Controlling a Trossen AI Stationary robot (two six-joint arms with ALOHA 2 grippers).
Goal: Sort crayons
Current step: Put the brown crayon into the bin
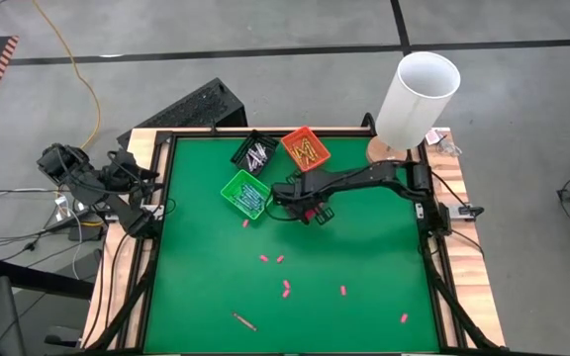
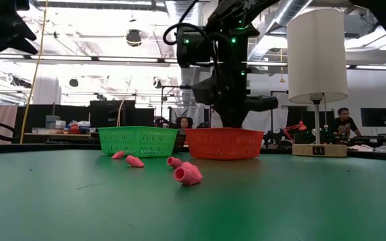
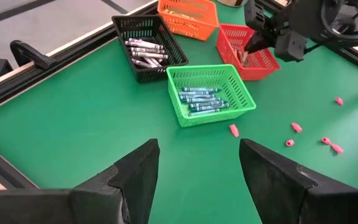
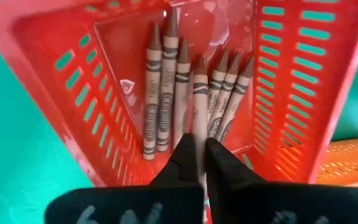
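My right gripper (image 4: pixel 202 155) hangs over the red basket (image 4: pixel 42 74), shut and empty; it also shows in the high view (image 1: pixel 310 208). Several brown crayons (image 4: pixel 157 93) lie on the basket's floor. The green basket (image 3: pixel 210 93) holds blue crayons, the black basket (image 3: pixel 148 50) grey ones, the orange basket (image 3: pixel 188 15) yellow ones. One loose crayon (image 1: pixel 243 320) lies flat near the table's near edge. My left gripper (image 3: pixel 197 180) is open and empty at the table's left edge. My right gripper holds nothing between its two fingers. The fingers come from above, pointing down. The fingers point down into the red basket, toward the crayons lying there; whether their tips touch them cannot be told.
Pink bits (image 1: pixel 285 289) lie scattered over the green mat's middle and near right. A white lamp (image 1: pixel 419 94) stands at the far right corner. The four baskets stand close together at the far middle. A raised black frame (image 1: pixel 433 257) borders the mat.
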